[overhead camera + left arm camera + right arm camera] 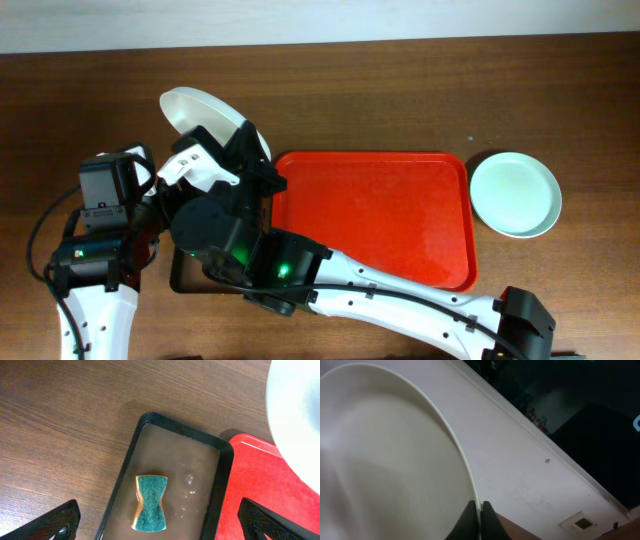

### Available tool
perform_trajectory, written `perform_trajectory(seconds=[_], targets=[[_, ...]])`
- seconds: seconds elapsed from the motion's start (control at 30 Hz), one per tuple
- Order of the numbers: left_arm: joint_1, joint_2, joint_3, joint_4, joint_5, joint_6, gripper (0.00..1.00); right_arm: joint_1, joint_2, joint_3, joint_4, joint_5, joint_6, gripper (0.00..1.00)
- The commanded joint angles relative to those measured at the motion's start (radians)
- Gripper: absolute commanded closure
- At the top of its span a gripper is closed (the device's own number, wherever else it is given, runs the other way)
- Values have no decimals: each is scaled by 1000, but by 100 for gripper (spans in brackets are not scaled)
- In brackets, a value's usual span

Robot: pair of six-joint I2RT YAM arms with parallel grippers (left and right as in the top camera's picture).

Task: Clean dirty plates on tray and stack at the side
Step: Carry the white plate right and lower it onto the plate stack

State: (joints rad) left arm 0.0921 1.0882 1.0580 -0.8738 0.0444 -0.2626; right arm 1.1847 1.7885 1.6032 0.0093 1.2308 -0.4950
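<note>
My right gripper [480, 511] is shut on the rim of a white plate [385, 460] and holds it tilted on edge above the table. From overhead the white plate [200, 112] stands just left of the red tray [380, 215], with the right gripper [250, 147] at its right rim. A pale green plate [515, 193] lies flat on the table right of the tray. My left gripper [160, 521] hangs open, with nothing in it, above a green sponge [150, 502]. The held plate [297, 415] shows blurred at that view's top right.
The sponge lies in a small black tray [222, 490] with a wet brown floor, right against the red tray's [260, 480] left edge. In the overhead view the right arm [380, 290] crosses over this black tray [180, 278]. The left arm [100, 220] stands at the left.
</note>
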Motion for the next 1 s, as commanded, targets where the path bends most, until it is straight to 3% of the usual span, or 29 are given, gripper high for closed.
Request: perform_trajectory(seconds=[0.0, 0.07, 0.13, 0.2, 0.3, 0.4, 0.53, 0.67, 0.8, 0.97], targets=[[2, -3, 13, 1, -8, -10, 1, 0, -13, 19, 6, 23, 18, 96], [2, -3, 13, 1, -8, -10, 1, 0, -13, 19, -5, 23, 52, 96], [2, -3, 13, 1, -8, -10, 1, -3, -13, 19, -101, 16, 179, 96], [2, -3, 13, 1, -8, -10, 1, -22, -13, 18, -251, -15, 367, 96], [2, -3, 13, 1, -8, -10, 1, -76, -13, 18, -595, -293, 766, 96], [2, -3, 13, 1, -8, -10, 1, -187, -13, 18, -792, -542, 1054, 96], [2, -3, 13, 1, -8, -10, 1, -387, -36, 18, -848, -826, 1107, 96], [2, -3, 13, 1, -8, -10, 1, -681, -67, 18, -1002, -1079, 1106, 96], [2, -3, 13, 1, -8, -10, 1, -1059, -67, 18, -1216, -1089, 1105, 96], [2, -3, 13, 1, -8, -10, 1, -1518, -66, -15, -1323, -1088, 1075, 96]])
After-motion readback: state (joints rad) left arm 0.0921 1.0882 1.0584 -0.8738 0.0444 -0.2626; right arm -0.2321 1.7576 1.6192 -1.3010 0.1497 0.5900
